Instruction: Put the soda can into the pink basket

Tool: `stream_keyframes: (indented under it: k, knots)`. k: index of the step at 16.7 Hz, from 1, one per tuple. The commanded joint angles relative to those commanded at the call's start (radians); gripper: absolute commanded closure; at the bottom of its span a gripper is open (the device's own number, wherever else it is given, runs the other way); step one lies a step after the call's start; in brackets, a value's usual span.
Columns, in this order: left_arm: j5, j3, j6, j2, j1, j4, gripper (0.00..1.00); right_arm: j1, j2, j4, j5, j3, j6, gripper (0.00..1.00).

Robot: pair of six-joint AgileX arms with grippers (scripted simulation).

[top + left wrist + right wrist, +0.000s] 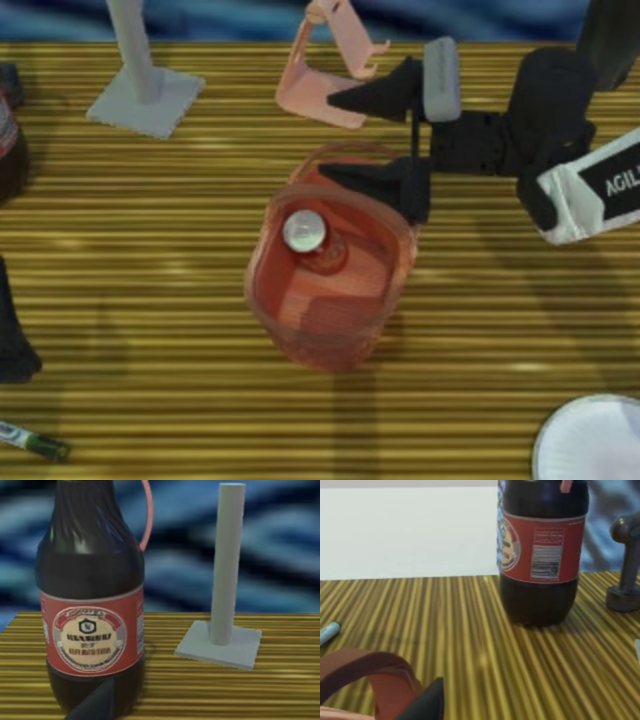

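Top view: soda can point(305, 232) stands upright inside the pink basket point(268, 300); right gripper point(372, 137) hangs over the far rim, fingers spread apart, holding nothing. Left gripper point(15, 350) idles at the left edge, state unclear; risk: the lower right finger could snag the hoop handle on retreat and tip the basket.

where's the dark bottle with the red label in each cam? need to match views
Top view: dark bottle clipped at the left edge, left of the grey post stand.
Left wrist view: bottle fills the foreground, upright, beside the grey post stand.
Right wrist view: bottle upright, top cropped; a stand beside it is dim, so I cannot tell if it is the same one.
Shared landmark: the striped wooden table.
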Motion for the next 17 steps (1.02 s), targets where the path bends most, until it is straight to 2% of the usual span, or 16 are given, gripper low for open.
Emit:
stream_keyframes:
  k: [4, 7, 10, 12, 17]
  knots:
    - [0.004, 0.025, 0.014, 0.029, -0.011, -0.027, 0.0, -0.006, -0.026, -0.011, 0.01, -0.016, -0.002, 0.0]
    - [0.016, 0.126, 0.071, 0.148, -0.054, -0.134, 0.0, -0.02, -0.129, -0.059, 0.055, -0.083, -0.01, 0.0]
    - [0.031, 0.301, 0.163, 0.346, -0.12, -0.302, 0.0, -0.049, -0.298, -0.144, 0.143, -0.2, -0.023, 0.0]
    - [0.041, 0.448, 0.24, 0.508, -0.172, -0.435, 0.0, -0.075, -0.438, -0.217, 0.222, -0.298, -0.033, 0.0]
    - [0.06, 0.901, 0.472, 0.982, -0.32, -0.797, 0.0, -0.147, -0.858, -0.432, 0.451, -0.571, -0.051, 0.0]
